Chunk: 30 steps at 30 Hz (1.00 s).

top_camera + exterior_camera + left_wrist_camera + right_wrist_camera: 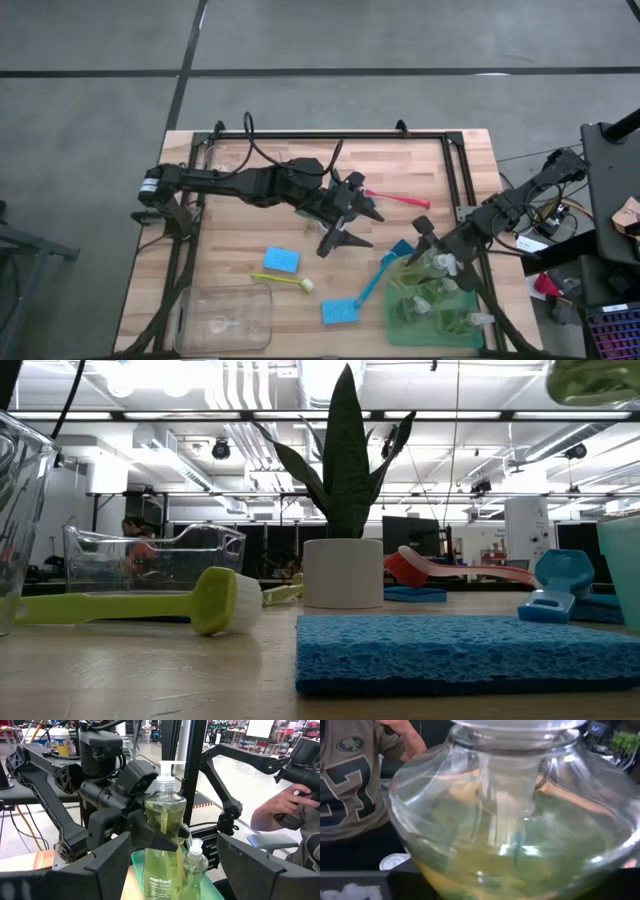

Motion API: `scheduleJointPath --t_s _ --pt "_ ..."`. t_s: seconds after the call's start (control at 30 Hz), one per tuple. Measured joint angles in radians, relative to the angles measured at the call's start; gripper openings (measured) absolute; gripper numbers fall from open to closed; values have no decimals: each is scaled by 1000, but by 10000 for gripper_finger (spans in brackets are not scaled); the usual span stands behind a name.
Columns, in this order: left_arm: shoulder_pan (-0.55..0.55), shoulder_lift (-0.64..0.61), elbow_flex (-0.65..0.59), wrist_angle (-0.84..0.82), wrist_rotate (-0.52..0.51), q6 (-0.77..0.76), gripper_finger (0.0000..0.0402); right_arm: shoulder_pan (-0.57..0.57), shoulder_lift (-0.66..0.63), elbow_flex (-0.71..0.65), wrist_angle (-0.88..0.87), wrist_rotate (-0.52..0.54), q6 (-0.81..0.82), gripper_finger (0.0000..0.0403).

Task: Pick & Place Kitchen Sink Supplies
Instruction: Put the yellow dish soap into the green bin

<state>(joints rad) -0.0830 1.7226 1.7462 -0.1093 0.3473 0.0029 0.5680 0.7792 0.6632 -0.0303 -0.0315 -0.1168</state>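
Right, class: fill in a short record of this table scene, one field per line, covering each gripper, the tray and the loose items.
left gripper: open, empty, above mid-table
right gripper: shut on a soap bottle over the green tray
tray contents: several more pump bottles
sponges: four blue ones on the wood
brushes: yellow-green, blue, red-pink
plant: upright in white pot

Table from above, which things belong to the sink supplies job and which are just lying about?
Job: pump bottles, blue sponges, yellow-green brush, blue brush, red-pink brush.
Lying about: potted plant, clear bins, green tray.
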Motion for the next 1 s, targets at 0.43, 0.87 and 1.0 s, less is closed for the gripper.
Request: scheduleJointPath --t_s 0.43,0.87,1.0 --pt "0 0 0 -5 0 0 287 -127 -34 0 -130 -87 -32 207" --pt "0 0 0 -4 0 2 287 -223 -76 -3 -153 -311 -76 193" --pt "0 0 0 -4 0 -2 287 -252 -46 -5 -150 -357 -79 197"
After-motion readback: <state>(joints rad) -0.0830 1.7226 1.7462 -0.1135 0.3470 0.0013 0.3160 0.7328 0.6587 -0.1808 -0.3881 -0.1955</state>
